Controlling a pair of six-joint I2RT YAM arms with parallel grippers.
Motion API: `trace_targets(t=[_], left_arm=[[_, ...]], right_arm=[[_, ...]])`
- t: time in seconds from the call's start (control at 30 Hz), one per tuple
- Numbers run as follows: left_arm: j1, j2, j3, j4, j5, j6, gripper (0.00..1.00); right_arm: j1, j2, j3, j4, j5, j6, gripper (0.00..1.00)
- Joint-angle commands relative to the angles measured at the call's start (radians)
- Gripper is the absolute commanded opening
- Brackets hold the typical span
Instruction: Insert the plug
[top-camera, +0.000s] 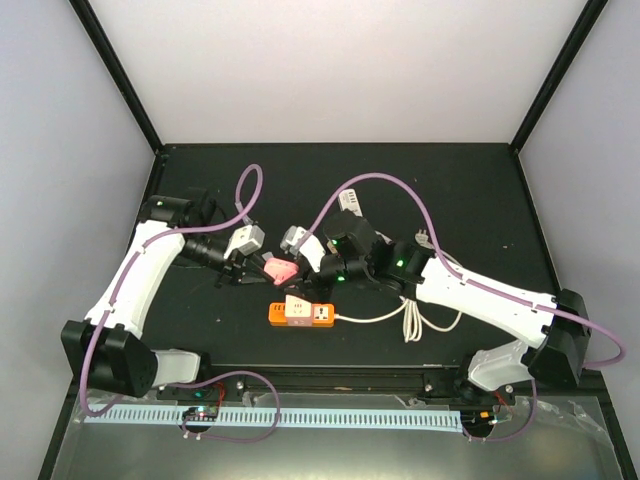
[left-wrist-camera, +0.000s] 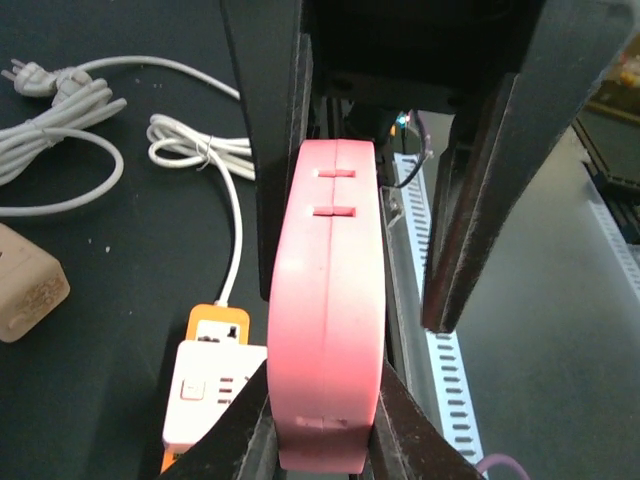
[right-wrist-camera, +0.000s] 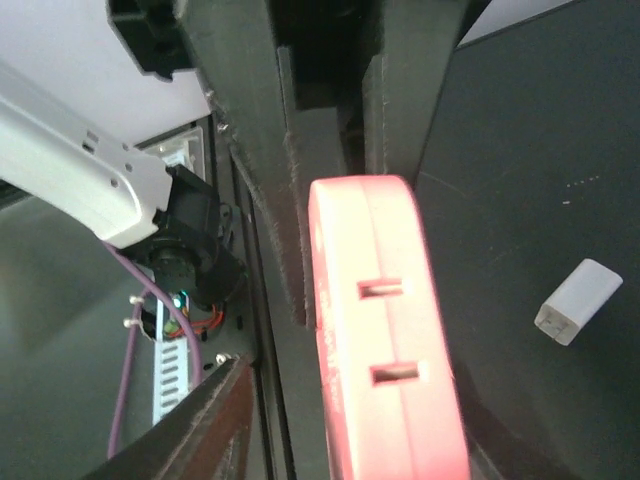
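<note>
Your left hand (left-wrist-camera: 325, 437) is clenching the pink plug (left-wrist-camera: 330, 300), carrying it above the worktop (top-camera: 470, 200). Your right hand (top-camera: 306, 264) is hanging released beside it. The orange power strip (top-camera: 301, 314) is lying just base-ward of the plug, running left-right.

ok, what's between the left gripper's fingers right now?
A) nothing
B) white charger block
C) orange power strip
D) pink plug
D: the left wrist view shows the pink plug clamped between the fingers of the left gripper, and the orange power strip lies apart from it.
</note>
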Motion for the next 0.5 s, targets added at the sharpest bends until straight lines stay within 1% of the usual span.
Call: trace_targets(t=[0.0, 0.17, 0.3, 0.43, 0.47], left_arm=[[0.005, -0.041, 0.041, 0.006, 0.142, -0.014, 0.02], [0.006, -0.058, 0.031, 0.005, 0.176, -0.006, 0.02], [0.006, -0.060, 0.036, 0.006, 0.181, -0.006, 0.02], [0.006, -0.063, 0.039, 0.012, 0.180, -0.006, 0.01], [0.007, -0.066, 0.039, 0.016, 0.177, -0.008, 0.02]], right_arm=[[0.010, -0.018, -0.017, 0.087, -0.109, 0.014, 0.38], [0.010, -0.011, -0.026, 0.138, -0.172, 0.032, 0.27], [0.010, 0.004, -0.010, 0.114, -0.176, 0.025, 0.21], [0.010, -0.013, -0.020, 0.105, -0.163, 0.021, 0.12], [0.010, -0.018, -0.024, 0.102, -0.158, 0.022, 0.11]])
